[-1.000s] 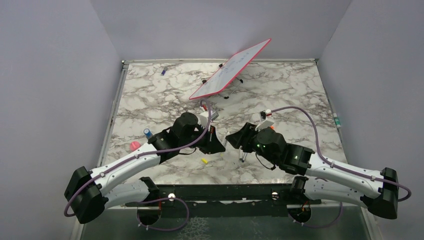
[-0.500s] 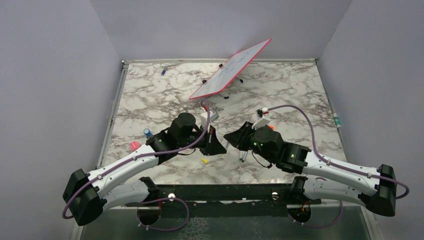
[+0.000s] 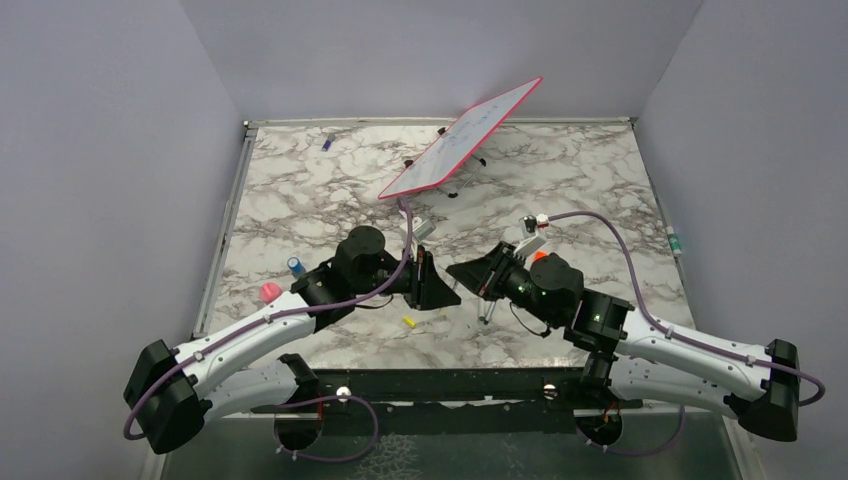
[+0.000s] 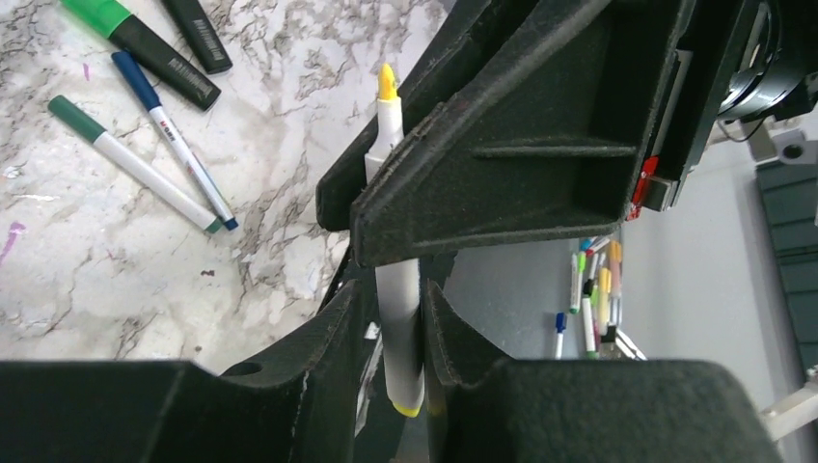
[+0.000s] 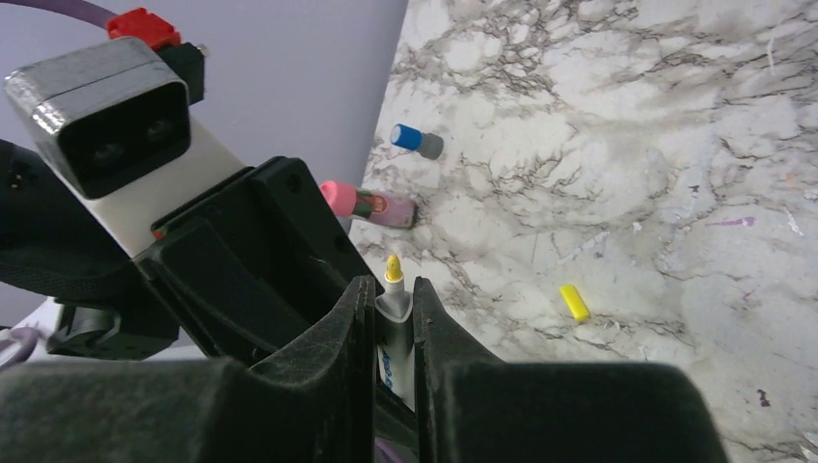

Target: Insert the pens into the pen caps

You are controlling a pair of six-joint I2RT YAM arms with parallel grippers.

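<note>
two grippers of grainy, matte black plastic meet over a glossy marble-patterned table (image 3: pixel 560 180). the left gripper (image 4: pixel 397 289) is part open around a slim, white-barrelled, yellow-tipped pen (image 4: pixel 389 121), its wedge-shaped fingers (image 4: pixel 359 323) loose beside the round barrel near the yellow tail end. the right gripper (image 5: pixel 393 294) is clamped on the same pen nearer the tip, which pokes out at 12 o'clock past the fingers in both wrist views. a short, stubby yellow cap (image 5: pixel 574 302) lies flat on the table, apart from the pen, at about 3 o'clock of the right gripper in its wrist view and 7 o'clock of the left gripper from above. at 10 o'clock in the left wrist view lie a thick black highlighter (image 4: pixel 135 37) with a green end, a blue pen (image 4: pixel 174 140) and a green pen (image 4: pixel 130 164).
</note>
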